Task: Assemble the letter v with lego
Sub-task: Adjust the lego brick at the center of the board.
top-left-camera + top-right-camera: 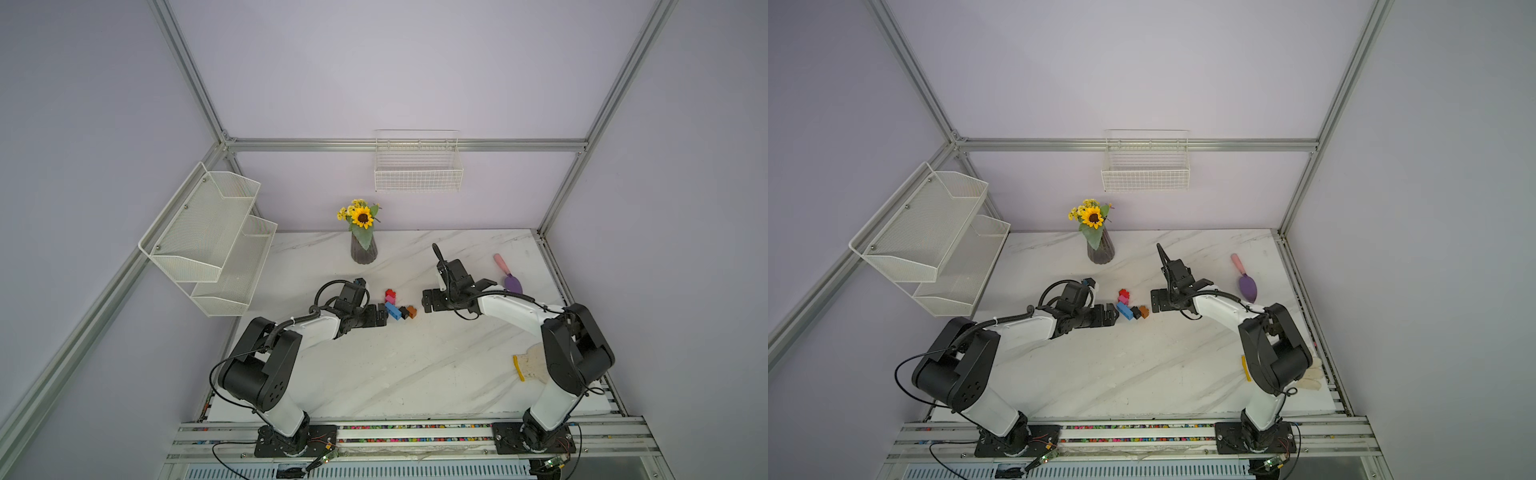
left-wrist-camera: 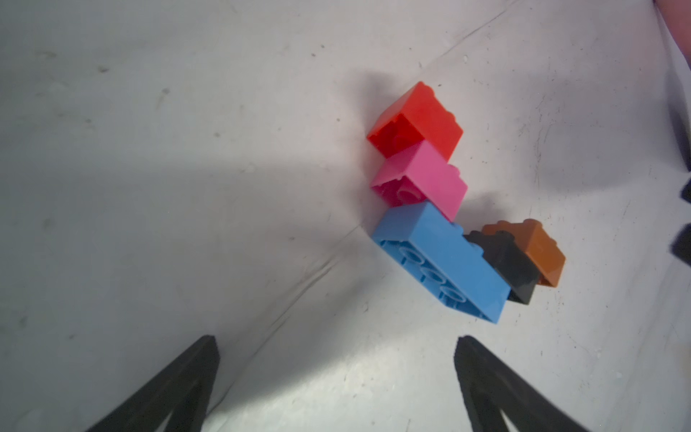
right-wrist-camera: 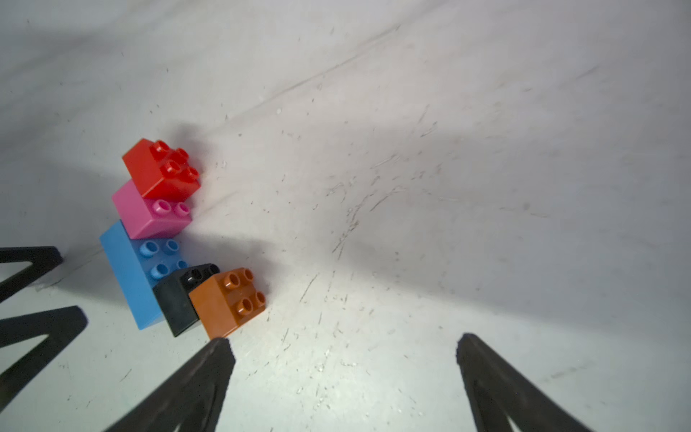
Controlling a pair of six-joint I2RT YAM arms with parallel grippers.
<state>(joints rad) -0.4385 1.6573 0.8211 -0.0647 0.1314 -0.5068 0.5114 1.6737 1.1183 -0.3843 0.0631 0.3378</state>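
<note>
Now the letter v [image 1: 398,305] lies on its side on the tabletop [image 1: 374,374], between the two robot arms. The left pincer [image 2: 336,338] is spread wide and holds nothing. The right pincer [image 3: 344,338] is spread wide too and is empty, with one tip just beside the orange brick [image 3: 228,299]. The bricks look hard, light and smooth, so they could slip. Each small brick sits on only half of the next one, so the two sides of the letter may pop off if pulled. I think the best place to pinch is the long blue brick [image 2: 441,262], on its two flat sides.
</note>
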